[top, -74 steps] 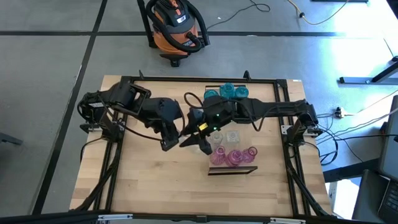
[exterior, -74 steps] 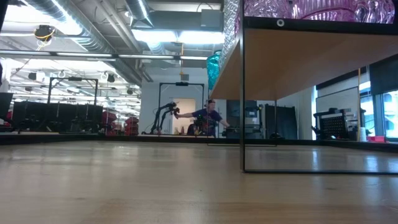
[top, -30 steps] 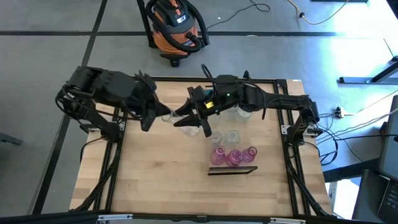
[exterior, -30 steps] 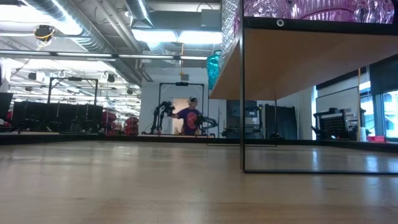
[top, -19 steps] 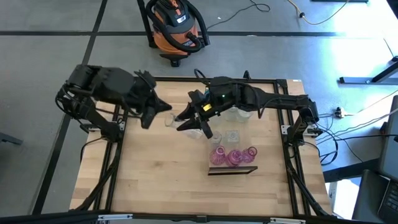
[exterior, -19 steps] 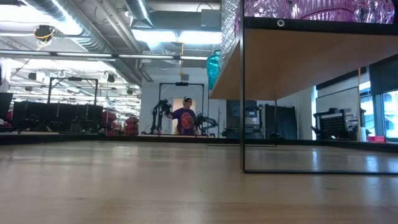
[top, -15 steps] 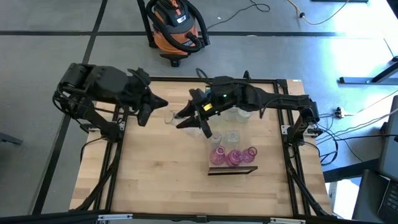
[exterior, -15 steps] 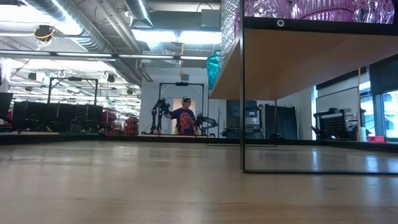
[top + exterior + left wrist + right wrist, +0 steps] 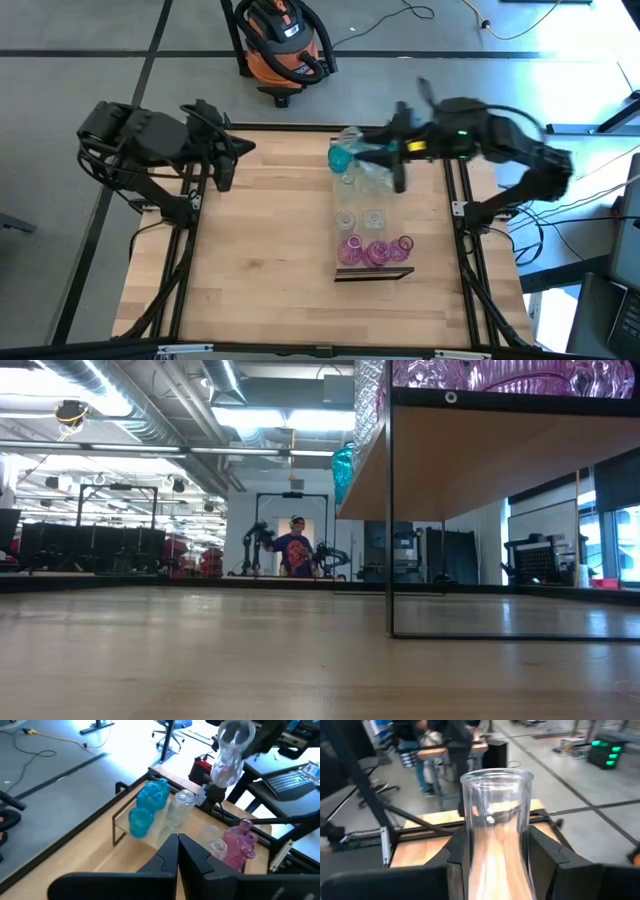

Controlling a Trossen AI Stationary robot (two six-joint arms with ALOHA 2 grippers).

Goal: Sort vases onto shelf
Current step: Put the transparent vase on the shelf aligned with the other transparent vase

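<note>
The shelf (image 9: pixel 375 273) stands at the table's middle right. On it are pink vases (image 9: pixel 377 252) at the near end, clear vases (image 9: pixel 346 218) in the middle and teal vases (image 9: pixel 340 158) at the far end. Over the far end, my right gripper (image 9: pixel 378 152) is shut on a clear vase (image 9: pixel 495 820) held high in the air. My left gripper (image 9: pixel 240 150) hangs shut and empty over the table's far left; its wrist view looks past its shut fingers (image 9: pixel 177 852) at the shelf's teal vases (image 9: pixel 149 802) and pink vases (image 9: pixel 239 839). My right gripper pinches the clear vase's body (image 9: pixel 492 862) between its two fingers (image 9: pixel 457 855), one on each side. The fingers lie across the vase, roughly level, coming from the table's right. The vase is lifted clear, and its open mouth (image 9: pixel 496 774) points up.
A black frame (image 9: pixel 300 130) runs around the table. An orange shop vacuum (image 9: pixel 280 45) stands on the floor beyond the far edge. In the low view the shelf's underside (image 9: pixel 470 460) fills the upper right, and a person (image 9: pixel 296 550) stands far off in the room.
My right gripper has swung up and toward the table's right and far edges, carrying the clear vase from the table's middle to above the shelf's far end. My left gripper has drawn back toward the table's left edge and turned.
</note>
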